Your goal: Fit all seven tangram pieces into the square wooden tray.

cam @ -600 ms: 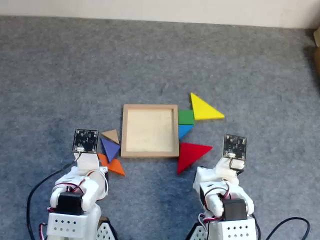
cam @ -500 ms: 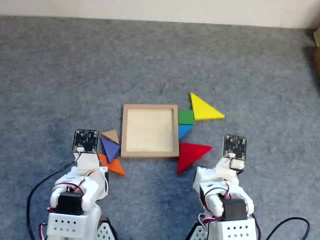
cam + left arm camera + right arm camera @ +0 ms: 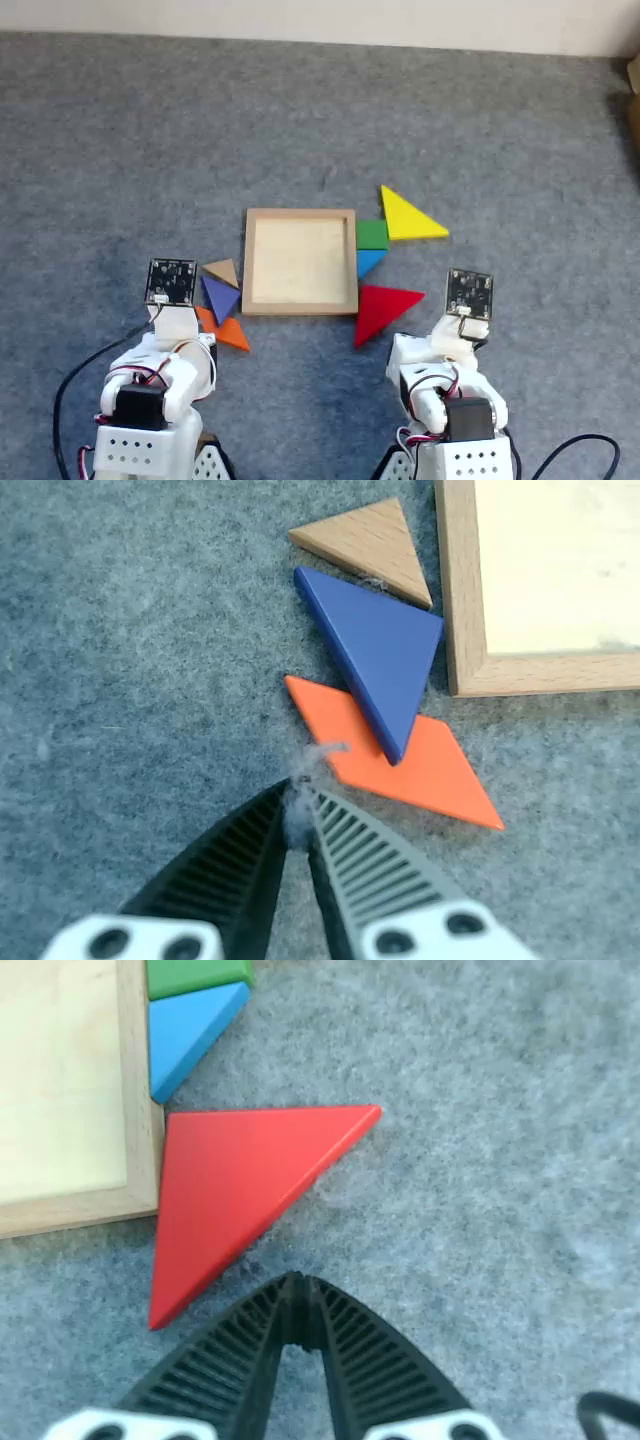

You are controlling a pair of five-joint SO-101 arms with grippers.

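Tray: square, wooden, sits mid-counter, a bit toward the near edge where the arms stand. All seven tangram pieces lie outside it on the grey felt counter.

Side toward the counter's right edge:
- green square against the tray's right rim
- light blue triangle just nearside of the green one, also against the rim
- yellow triangle touching the green square's far right corner, pointing toward the right edge
- red triangle, large, one edge touching the tray's near right corner

Side toward the left edge:
- tan wooden triangle just beside the left rim
- dark blue triangle next to it on the nearside, one corner at the rim, its tip lying on top of the orange parallelogram
- orange parallelogram flat on the counter, just off the tray's near left corner

Left hand: fingers closed together, holding no piece, a tuft of grey fluff at the tips, low over the counter just short of the orange parallelogram.

Right hand: fingers closed tip to tip, holding nothing, just nearside of the red triangle, not touching it.
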